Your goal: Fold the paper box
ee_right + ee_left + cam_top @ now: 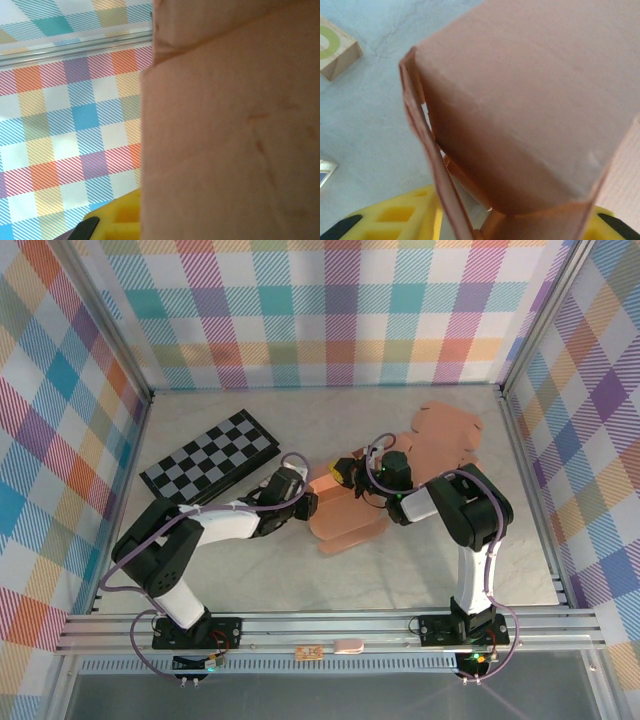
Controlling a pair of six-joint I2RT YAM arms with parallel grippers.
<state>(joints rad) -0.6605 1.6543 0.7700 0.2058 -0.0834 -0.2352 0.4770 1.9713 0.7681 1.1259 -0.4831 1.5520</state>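
Note:
The salmon paper box (348, 512) lies partly folded at the table's middle, with one flap spread toward the front. My left gripper (306, 502) is at its left side. In the left wrist view the box (530, 100) looms close, and a raised corner and a thin side wall sit between the yellow fingers (395, 220), which stand wide apart. My right gripper (352, 476) is at the box's far edge. In the right wrist view a box panel (230, 130) covers the right half. One yellow finger (117, 217) shows and the other is hidden.
A second flat salmon box blank (446, 438) lies at the back right. A folding chessboard (210, 456) sits at the left. A wooden block (335, 52) with a green ring rests near the box. Metal rails and checked walls close the table in.

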